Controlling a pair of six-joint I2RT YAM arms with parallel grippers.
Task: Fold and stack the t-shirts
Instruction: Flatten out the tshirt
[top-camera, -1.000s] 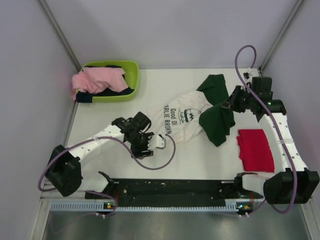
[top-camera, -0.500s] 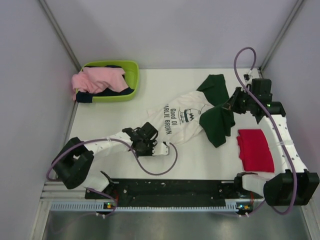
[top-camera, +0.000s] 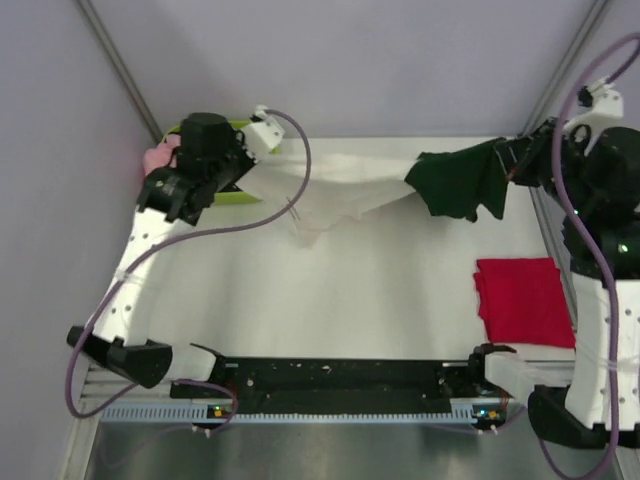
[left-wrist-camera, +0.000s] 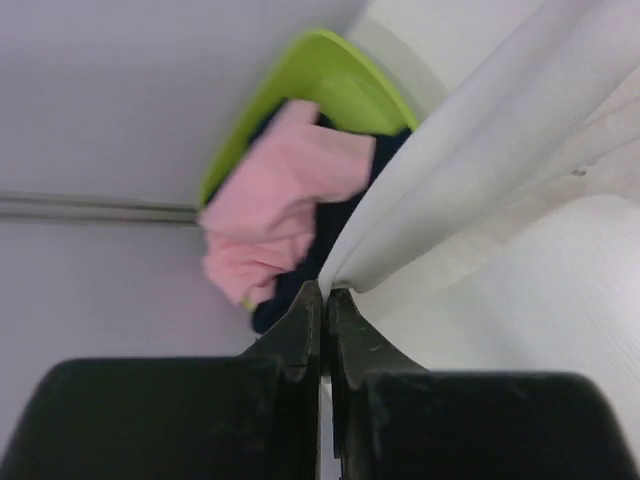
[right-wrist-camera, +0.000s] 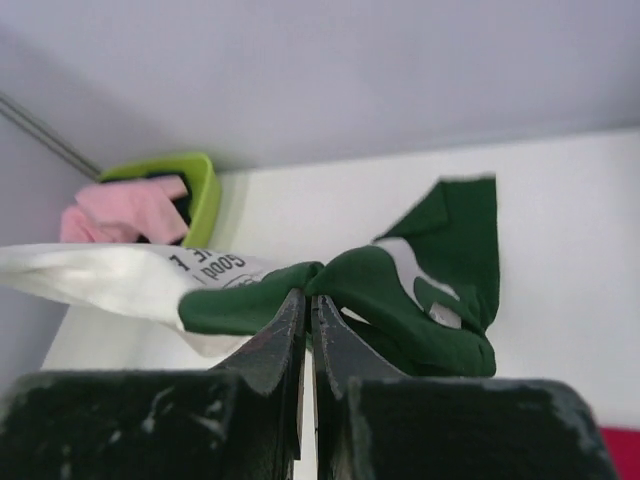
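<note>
The step in hand looked like spreading the white t-shirt (top-camera: 350, 185) before folding it. To do it well, both arms would need to keep the cloth taut and level, carry it toward the bare middle of the counter (top-camera: 350, 310), and lower both ends together so the body landed flat, without the bunching seen at its sagging middle. The stretch should have been kept gentle, since each grip took only a small pinch of cloth that could slip out. The landing spot needed to stay apart from the red t-shirt (top-camera: 515, 300), which lay folded at the right side of the counter, and from the lime-green basket (left-wrist-camera: 320, 60) at the far left.

The left jaws were closed on a white edge of the shirt (left-wrist-camera: 480, 180), just beside the basket with its pink garment (left-wrist-camera: 280, 210). The right jaws were closed on the dark green sleeve (right-wrist-camera: 400, 290). The shirt hung between them across the far part of the counter; whether its drooping fold touched the surface could not be told
</note>
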